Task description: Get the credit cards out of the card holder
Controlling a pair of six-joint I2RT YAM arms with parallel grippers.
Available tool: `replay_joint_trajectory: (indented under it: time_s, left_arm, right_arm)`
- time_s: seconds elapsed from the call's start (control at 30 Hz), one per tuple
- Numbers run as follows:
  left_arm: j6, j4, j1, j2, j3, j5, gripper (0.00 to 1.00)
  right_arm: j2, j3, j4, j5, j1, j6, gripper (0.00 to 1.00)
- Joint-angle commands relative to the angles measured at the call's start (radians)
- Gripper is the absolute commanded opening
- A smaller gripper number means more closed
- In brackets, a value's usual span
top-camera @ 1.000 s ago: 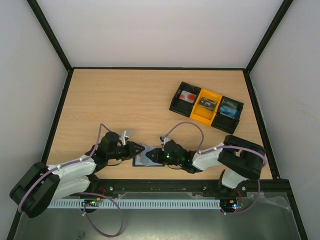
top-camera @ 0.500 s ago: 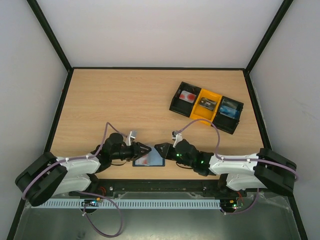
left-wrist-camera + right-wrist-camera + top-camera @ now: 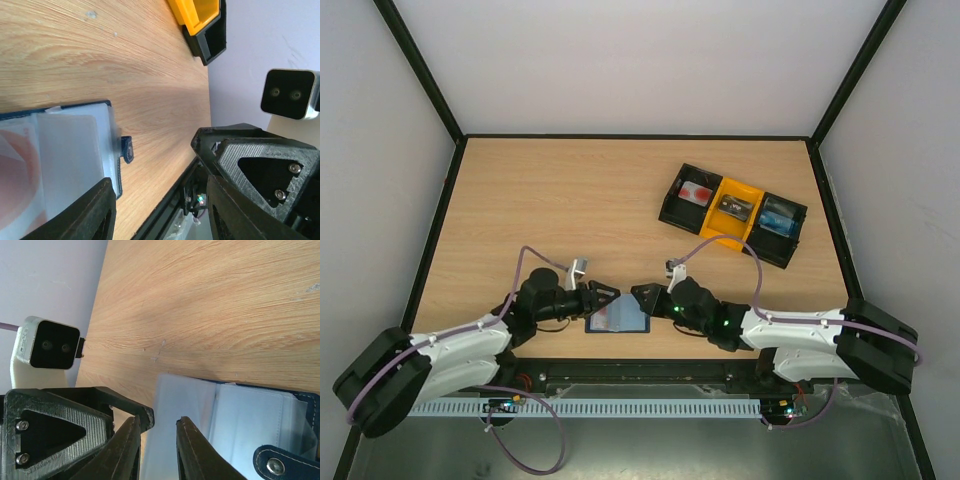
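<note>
The card holder (image 3: 618, 319) lies open on the table near the front edge, its pale blue-grey pockets facing up and its closing tab (image 3: 127, 149) sticking out. A pinkish card with a red patch (image 3: 15, 170) shows in its left half. My left gripper (image 3: 607, 296) (image 3: 160, 181) is open at the holder's far left corner with nothing between its fingers. Facing it, my right gripper (image 3: 641, 296) (image 3: 158, 417) hovers at the far right corner. Its jaws stand a narrow gap apart over a pale pocket (image 3: 185, 405), and nothing is pinched between them.
A black-and-yellow three-compartment tray (image 3: 720, 238) sits at the back right with small items in its compartments. Its corner (image 3: 200, 20) shows in the left wrist view. The two gripper tips stand close together. A black rail (image 3: 640, 368) runs just in front of the holder.
The left gripper's jaws have spread wider and the right gripper has come off the holder's middle to its far edge. The holder now lies flat and open.
</note>
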Motion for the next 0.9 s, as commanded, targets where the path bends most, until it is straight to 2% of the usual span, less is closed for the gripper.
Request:
replay_joint_trajectory:
  time_s: [0.0,0.2,0.6,0.67,0.73,0.8,0.87]
  left_arm:
    - [0.039,-0.032,0.008,0.007,-0.025,-0.052,0.52]
    - [0.024,0.128,-0.004,0.148,-0.019,0.017,0.52]
    - [-0.014,0.192,-0.065,0.218,0.068,0.006,0.52]
    - [0.007,0.118,-0.053,0.166,0.075,-0.019,0.52]
    - [0.057,-0.036,-0.032,0.100,0.090,-0.075,0.54]
    - [0.110,-0.191,-0.001,0.040,0.106,-0.122,0.66]
    - [0.142,-0.273,0.040,-0.005,0.101,-0.106,0.72]
  right_arm:
    - [0.018,0.023,0.013,0.015,0.007,-0.004,0.22]
    - [0.006,0.022,-0.006,0.021,0.007,-0.001,0.22]
    - [-0.065,0.001,-0.064,0.076,0.007,-0.007,0.22]
    - [-0.069,0.001,-0.075,0.079,0.007,-0.007,0.22]
    - [-0.066,-0.002,-0.076,0.069,0.007,-0.005,0.22]
    - [-0.053,-0.007,-0.063,0.052,0.007,0.001,0.22]
    - [-0.026,-0.003,-0.058,0.048,0.007,0.012,0.21]
